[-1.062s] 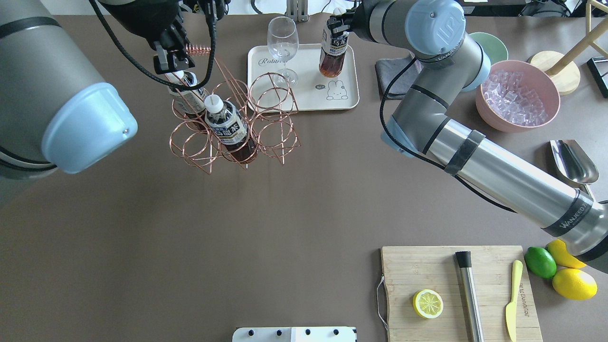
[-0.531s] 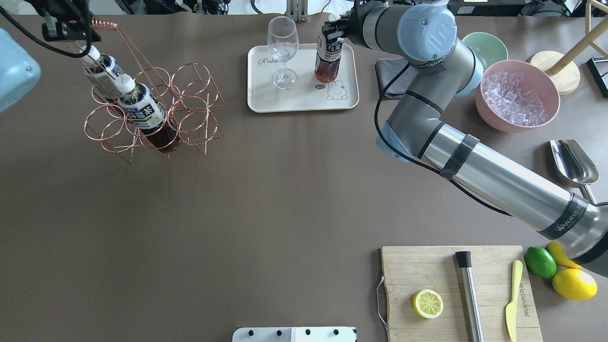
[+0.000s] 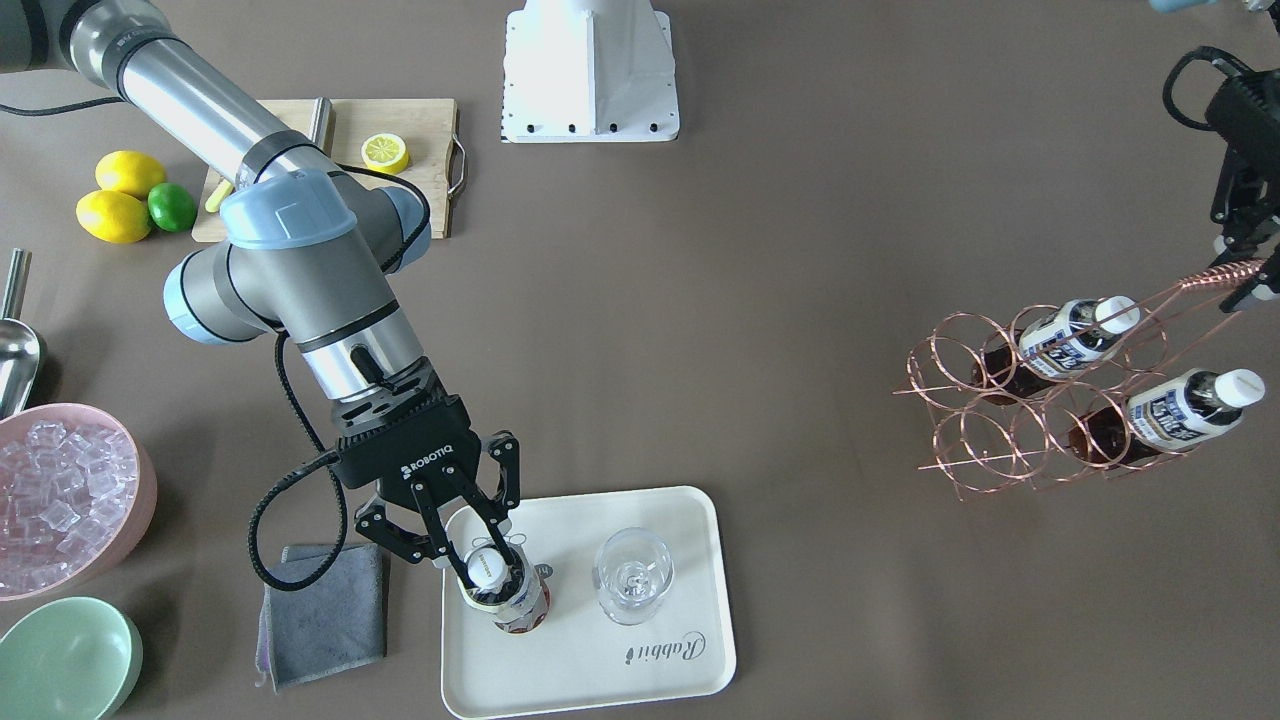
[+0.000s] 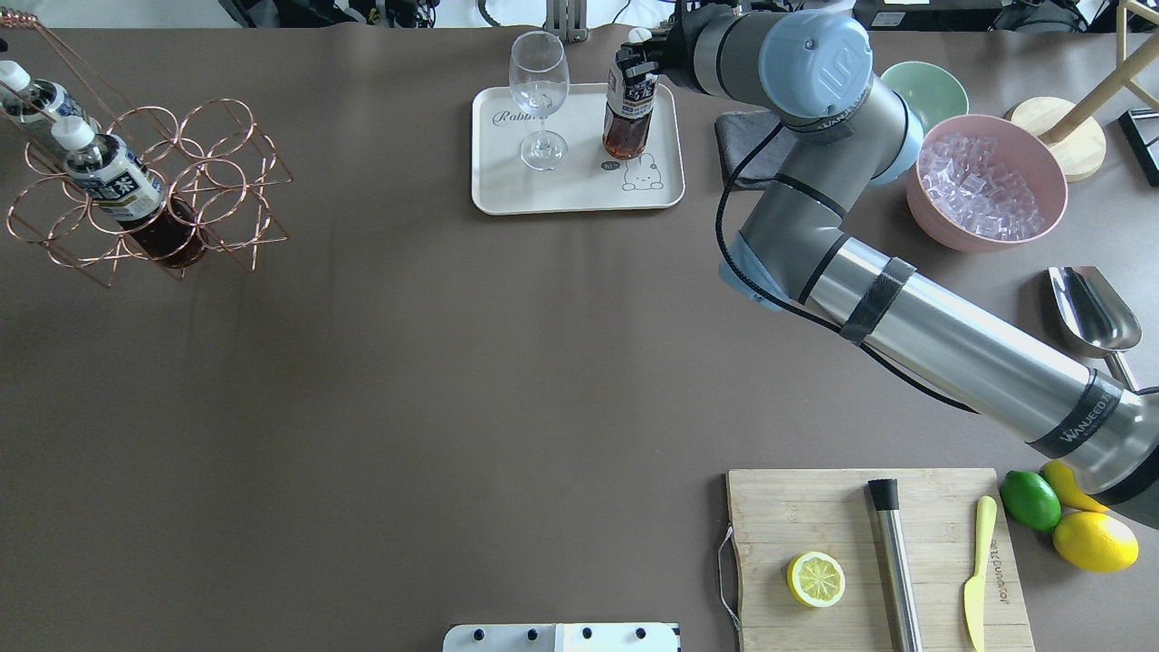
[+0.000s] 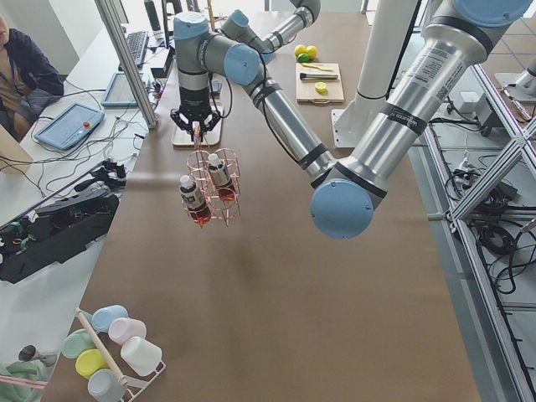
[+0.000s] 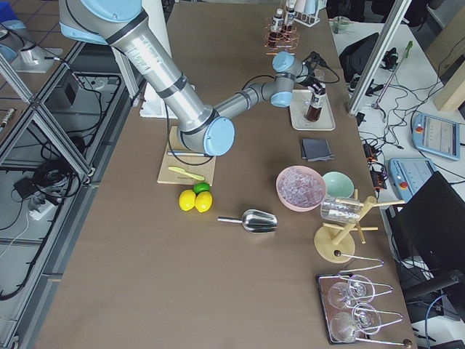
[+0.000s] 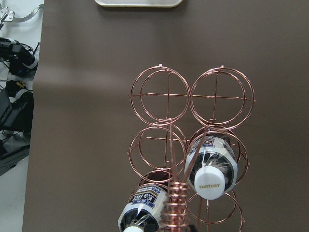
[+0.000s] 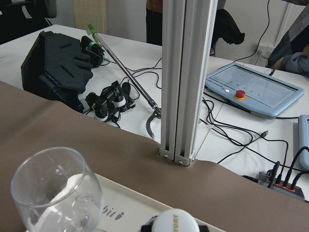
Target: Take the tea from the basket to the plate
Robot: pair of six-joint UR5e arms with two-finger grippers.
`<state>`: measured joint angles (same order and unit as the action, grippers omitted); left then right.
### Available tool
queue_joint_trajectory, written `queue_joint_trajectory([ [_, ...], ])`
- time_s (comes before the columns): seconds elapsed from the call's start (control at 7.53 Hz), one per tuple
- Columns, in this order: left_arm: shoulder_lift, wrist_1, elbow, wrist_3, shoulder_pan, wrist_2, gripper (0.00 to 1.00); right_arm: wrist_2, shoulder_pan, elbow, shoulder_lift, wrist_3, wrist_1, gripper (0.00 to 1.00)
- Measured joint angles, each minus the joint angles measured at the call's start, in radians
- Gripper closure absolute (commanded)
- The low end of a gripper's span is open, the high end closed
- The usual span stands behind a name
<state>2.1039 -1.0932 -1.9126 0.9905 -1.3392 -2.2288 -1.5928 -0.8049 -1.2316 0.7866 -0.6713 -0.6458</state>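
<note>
One tea bottle [image 4: 628, 107] stands upright on the cream plate [image 4: 507, 186], right of a wine glass [image 4: 539, 91]. My right gripper [image 3: 485, 558] is shut around its neck below the white cap [image 8: 176, 220]. The plate also shows in the front view [image 3: 600, 670]. My left gripper [image 3: 1245, 268] is shut on the coil handle of the copper wire basket [image 4: 208, 181] and holds it tilted at the table's far left. Two more tea bottles [image 4: 113, 181] [image 4: 32, 95] lie in the basket's rings. They also show in the left wrist view [image 7: 210, 166] [image 7: 142, 210].
A grey cloth [image 4: 747, 145] lies right of the plate. A mint bowl [image 4: 933, 86], a pink bowl of ice [image 4: 987, 181] and a metal scoop [image 4: 1091, 308] stand at the right. A cutting board [image 4: 815, 516] with half a lemon sits at the front right.
My left gripper has carried the basket far to the left, out from beside the plate. My right gripper has kept hold of the tea bottle at the plate.
</note>
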Motion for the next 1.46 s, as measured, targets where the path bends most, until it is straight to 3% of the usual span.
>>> queue_joint_trajectory([
  [0.13, -0.019, -0.003, 0.041, 0.062, -0.039, -0.011, 1.00, 0.000, -0.001, 0.000, 0.001, 0.002, 0.000, 0.68],
  [0.27, -0.032, -0.023, 0.088, 0.111, -0.075, -0.016, 1.00, 0.001, 0.000, 0.000, 0.002, 0.003, 0.000, 0.41],
  [0.53, -0.069, -0.161, 0.200, 0.160, -0.121, -0.018, 1.00, 0.005, 0.005, 0.000, 0.005, 0.005, 0.002, 0.01],
  [1.19, -0.082, -0.364, 0.398, 0.249, -0.144, -0.016, 1.00, 0.016, 0.010, -0.005, 0.004, 0.003, 0.001, 0.00],
  [1.46, -0.081, -0.401, 0.428, 0.256, -0.147, -0.017, 1.00, 0.012, -0.004, -0.057, 0.010, 0.000, -0.059, 0.00],
])
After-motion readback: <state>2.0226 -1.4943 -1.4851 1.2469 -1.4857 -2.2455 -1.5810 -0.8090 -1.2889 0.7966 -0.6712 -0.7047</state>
